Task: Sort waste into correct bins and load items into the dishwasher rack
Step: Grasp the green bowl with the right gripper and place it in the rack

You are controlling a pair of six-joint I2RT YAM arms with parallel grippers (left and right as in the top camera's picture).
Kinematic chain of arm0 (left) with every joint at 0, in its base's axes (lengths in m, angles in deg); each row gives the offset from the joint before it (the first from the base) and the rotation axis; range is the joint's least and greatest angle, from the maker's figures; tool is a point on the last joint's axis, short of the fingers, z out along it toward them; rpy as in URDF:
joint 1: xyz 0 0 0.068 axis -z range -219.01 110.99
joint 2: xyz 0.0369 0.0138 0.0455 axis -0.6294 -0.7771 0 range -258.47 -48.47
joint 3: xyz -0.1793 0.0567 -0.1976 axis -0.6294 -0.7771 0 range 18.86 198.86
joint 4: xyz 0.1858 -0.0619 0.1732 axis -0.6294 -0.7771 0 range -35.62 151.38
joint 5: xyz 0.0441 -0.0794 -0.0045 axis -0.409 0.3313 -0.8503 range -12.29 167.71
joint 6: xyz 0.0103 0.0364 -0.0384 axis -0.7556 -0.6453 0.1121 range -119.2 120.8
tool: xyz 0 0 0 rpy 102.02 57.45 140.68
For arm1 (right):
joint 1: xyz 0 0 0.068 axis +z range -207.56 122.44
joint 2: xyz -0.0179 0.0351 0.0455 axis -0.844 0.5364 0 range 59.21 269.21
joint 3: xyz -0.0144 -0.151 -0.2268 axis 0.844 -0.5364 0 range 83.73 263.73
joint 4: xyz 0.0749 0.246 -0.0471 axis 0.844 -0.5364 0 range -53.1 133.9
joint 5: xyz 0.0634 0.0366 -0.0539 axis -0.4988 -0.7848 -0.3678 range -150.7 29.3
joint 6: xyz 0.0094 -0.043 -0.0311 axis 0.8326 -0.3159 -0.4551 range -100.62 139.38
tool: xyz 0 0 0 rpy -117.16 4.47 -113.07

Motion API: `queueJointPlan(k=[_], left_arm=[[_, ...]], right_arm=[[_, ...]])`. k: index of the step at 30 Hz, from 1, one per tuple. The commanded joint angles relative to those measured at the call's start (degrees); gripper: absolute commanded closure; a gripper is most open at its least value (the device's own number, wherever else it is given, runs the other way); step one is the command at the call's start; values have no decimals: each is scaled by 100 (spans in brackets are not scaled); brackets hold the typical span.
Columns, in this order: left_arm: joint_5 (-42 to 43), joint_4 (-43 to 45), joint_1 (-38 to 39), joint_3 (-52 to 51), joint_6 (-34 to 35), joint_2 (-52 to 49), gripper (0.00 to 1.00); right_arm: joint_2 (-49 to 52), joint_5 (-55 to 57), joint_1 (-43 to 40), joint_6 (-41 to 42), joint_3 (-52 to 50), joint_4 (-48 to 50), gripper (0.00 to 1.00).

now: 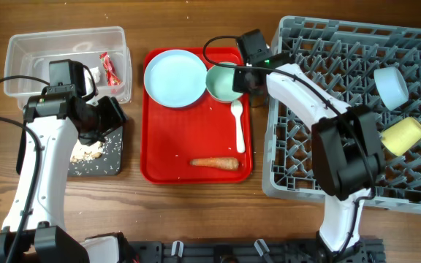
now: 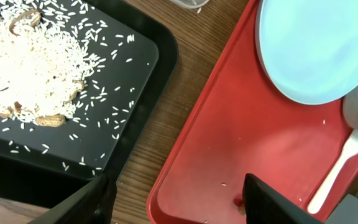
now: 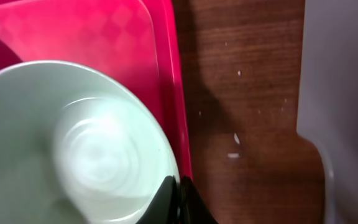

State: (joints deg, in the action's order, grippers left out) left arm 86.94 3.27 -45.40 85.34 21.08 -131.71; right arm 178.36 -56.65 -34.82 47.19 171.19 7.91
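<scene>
R gripper clamped on pale green bowl rim at red tray corner; dishwasher rack just right of it, far from L gripper; that one wide, empty, above black tray edge.

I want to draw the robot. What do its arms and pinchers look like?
The left arm and right arm have smooth white links joined by chunky black joints. Thin black cables loop along them. The left gripper and right gripper are black. A tiny green light glows near the right wrist.
</scene>
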Motion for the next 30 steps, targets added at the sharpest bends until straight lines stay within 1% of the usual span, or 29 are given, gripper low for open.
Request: queueJointPlan(k=[1,5,6,8,9,13,15,17,24,26,28,30], left_arm=[[-13,-7,-22,26,-7,72,34],[-13,-7,-22,26,-7,72,34],[-13,-7,-22,26,-7,72,33],[-13,-7,-22,26,-9,72,34],[-13,-7,-22,26,-9,72,34],[-15,-4,-22,26,-11,72,34],[-13,-2,-22,26,-9,72,34],[-13,-2,-22,26,-11,72,34],[-15,-2,-22,26,-11,72,34],[-15,-2,-22,26,-11,72,34],[-13,-2,-22,26,-9,72,34],[-15,0,-22,26,-9,72,34]], right_arm=[[-649,214,7,-243,-15,-87,96],[-1467,566,-70,-540,-15,-111,96],[-1681,752,-136,-562,-15,-155,96],[-2057,1294,-293,-861,-15,-256,96],[-2194,1703,-372,-1019,-15,-295,96],[-2553,4321,-734,-1720,-15,-402,96],[-2549,5978,-920,-1733,-17,-431,96],[-2485,6741,-1145,-1735,-17,-389,96],[-2006,6773,-2138,-1733,-17,-352,96],[-1801,6771,-2288,-1757,-17,-326,96],[-1460,6749,-2358,-2197,-17,-22,96],[-1250,6743,-2345,-2448,-17,345,96]])
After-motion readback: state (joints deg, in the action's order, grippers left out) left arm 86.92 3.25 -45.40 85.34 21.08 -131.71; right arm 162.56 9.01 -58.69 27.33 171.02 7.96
